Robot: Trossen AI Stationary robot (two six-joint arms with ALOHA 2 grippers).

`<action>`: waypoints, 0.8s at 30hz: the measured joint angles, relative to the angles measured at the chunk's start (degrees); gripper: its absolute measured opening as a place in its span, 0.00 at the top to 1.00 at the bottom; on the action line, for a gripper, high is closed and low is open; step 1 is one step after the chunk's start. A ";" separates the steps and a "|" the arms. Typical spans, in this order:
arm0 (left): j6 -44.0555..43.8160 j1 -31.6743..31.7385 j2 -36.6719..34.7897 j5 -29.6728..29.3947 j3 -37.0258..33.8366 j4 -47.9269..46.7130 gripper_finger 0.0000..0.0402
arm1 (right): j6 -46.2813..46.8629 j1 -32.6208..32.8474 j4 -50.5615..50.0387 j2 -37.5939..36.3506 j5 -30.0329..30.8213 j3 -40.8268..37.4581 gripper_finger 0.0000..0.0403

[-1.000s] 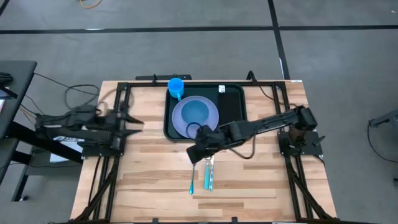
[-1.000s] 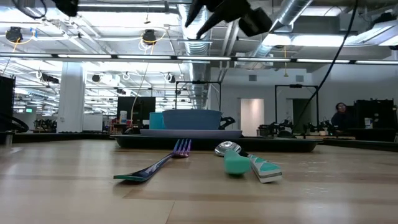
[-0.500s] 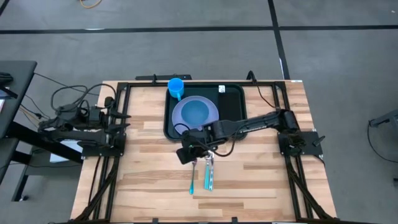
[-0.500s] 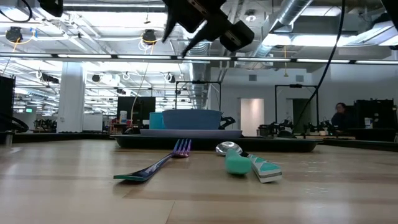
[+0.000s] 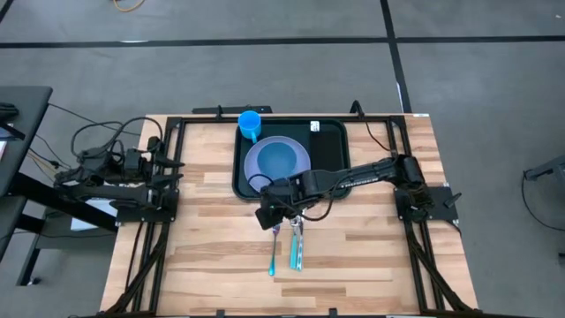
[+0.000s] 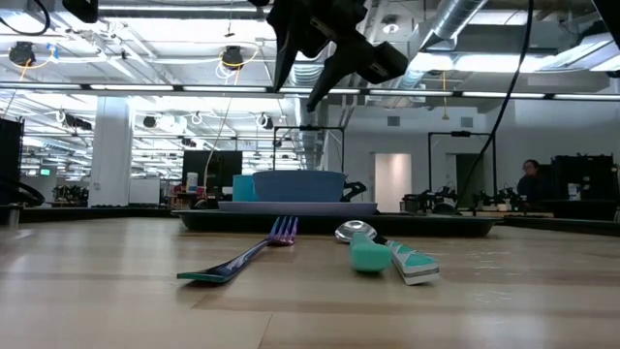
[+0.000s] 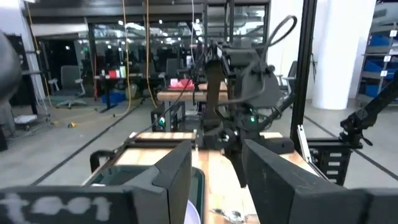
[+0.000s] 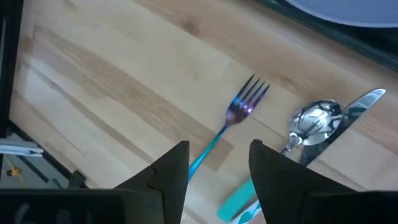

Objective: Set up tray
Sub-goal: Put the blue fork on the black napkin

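The dark green tray sits at the table's far middle and carries a lavender plate with a blue bowl on it and a blue cup. A fork with a blue handle, a spoon and a knife with teal handles lie flat on the wood just near of the tray. My right gripper hangs open above the fork's tines, fingers pointing down, touching nothing. My left gripper waits open at the table's left edge.
Bare wood lies to the left, right and near side of the cutlery. In the low view the fork and spoon lie in front of the tray's near rim. Black frame rails run along the table's edges.
My right gripper has come down a little over the cutlery and has tipped its fingers downward. My left arm has drawn back toward the table's left edge. The cutlery and tray have not moved.
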 joint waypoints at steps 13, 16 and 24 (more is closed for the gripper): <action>6.95 0.02 0.00 0.03 0.02 5.64 0.67 | 9.27 2.27 1.32 4.20 2.18 -0.08 0.69; 6.15 0.03 0.00 1.35 0.04 5.81 0.67 | 12.94 2.72 3.43 5.76 1.21 -0.09 0.71; 5.87 0.02 -0.04 11.94 0.04 6.19 0.67 | 20.27 3.65 9.05 8.38 2.52 0.18 0.71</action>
